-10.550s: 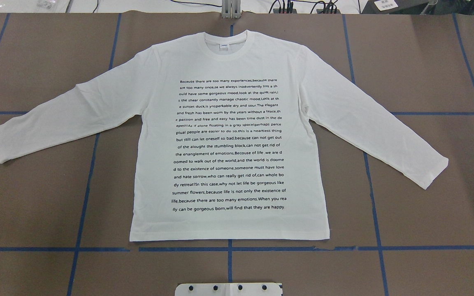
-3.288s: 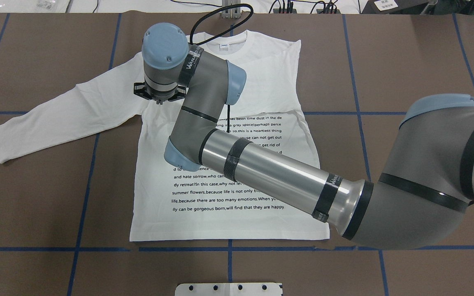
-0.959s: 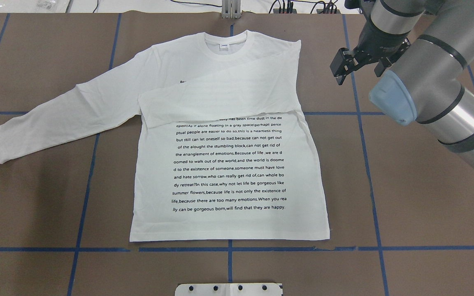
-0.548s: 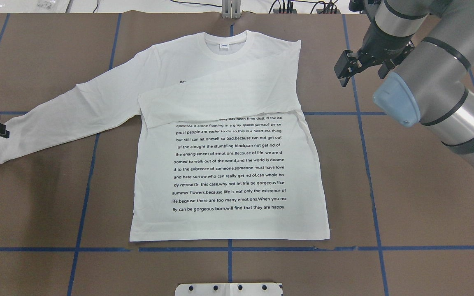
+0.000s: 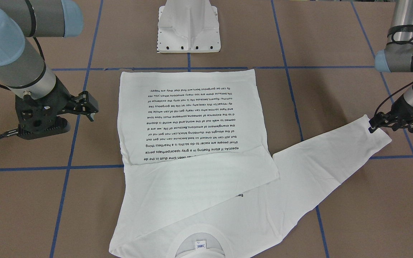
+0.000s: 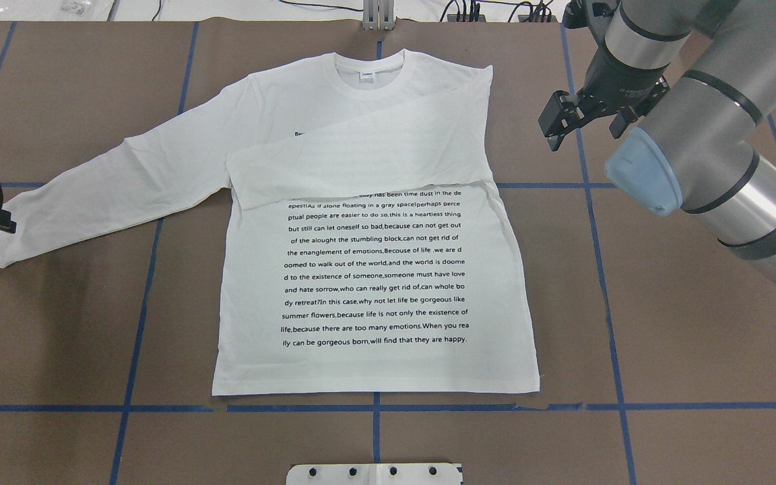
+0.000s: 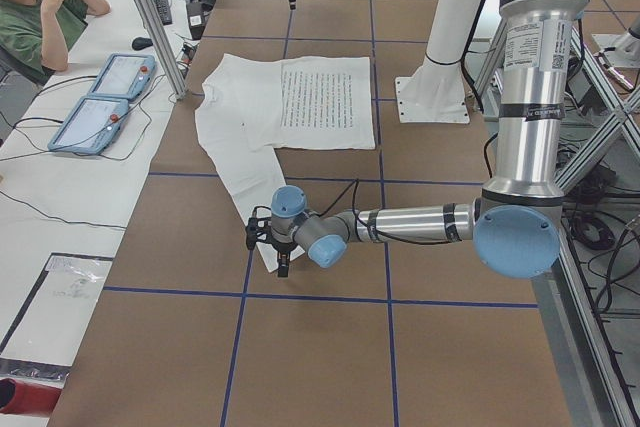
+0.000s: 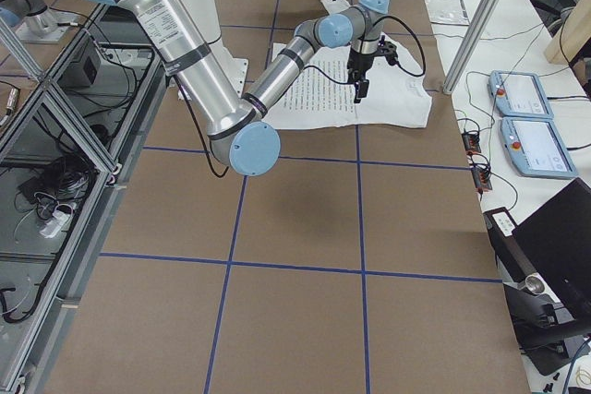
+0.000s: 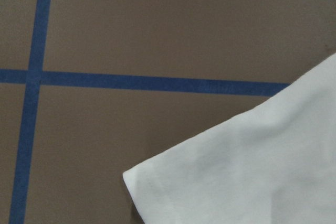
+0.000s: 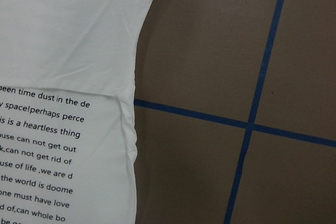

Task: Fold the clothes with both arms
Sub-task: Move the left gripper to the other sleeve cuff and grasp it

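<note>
You see the shirt (image 6: 374, 269) lying flat, print up, on the table (image 6: 698, 323). Its folded sleeve (image 6: 361, 158) lies across the chest, and its other sleeve stretches outward. The left gripper (image 5: 375, 125) sits at that sleeve's cuff (image 9: 173, 182); it is open and does not grip. The right gripper (image 6: 583, 122) hangs wide apart and empty beside the shirt's shoulder.

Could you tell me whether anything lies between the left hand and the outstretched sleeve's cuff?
Nothing visible does: the left hand is right at the cuff, only bare brown table beside it. The right hand hangs beyond the T-shirt.
</note>
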Tool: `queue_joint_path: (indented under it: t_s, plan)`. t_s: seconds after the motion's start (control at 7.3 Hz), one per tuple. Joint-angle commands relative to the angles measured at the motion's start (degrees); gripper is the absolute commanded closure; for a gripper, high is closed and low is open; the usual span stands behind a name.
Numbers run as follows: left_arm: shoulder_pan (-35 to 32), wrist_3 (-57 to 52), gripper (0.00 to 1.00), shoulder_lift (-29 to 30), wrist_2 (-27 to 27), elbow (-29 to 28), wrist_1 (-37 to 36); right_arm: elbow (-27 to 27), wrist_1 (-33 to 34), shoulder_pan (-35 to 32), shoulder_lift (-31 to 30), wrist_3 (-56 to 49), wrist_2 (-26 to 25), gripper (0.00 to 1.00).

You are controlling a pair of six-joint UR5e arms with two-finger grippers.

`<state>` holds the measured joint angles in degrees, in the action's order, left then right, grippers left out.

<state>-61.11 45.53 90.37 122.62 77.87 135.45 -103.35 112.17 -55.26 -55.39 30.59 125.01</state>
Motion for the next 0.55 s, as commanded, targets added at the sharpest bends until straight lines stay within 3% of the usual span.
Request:
queue_joint_path:
  t_s: [0.0, 0.41]
  plan:
    - [0.1, -0.3, 0.01, -0.1, 0.1, -0.6, 0.1, 0.0, -0.2, 0.3, 0.0, 1.0, 0.1, 0.00]
    - [0.2, -0.3, 0.01, 0.0, 0.1, -1.1, 0.3, 0.0, -0.2, 0.4, 0.2, 1.1, 0.1, 0.00]
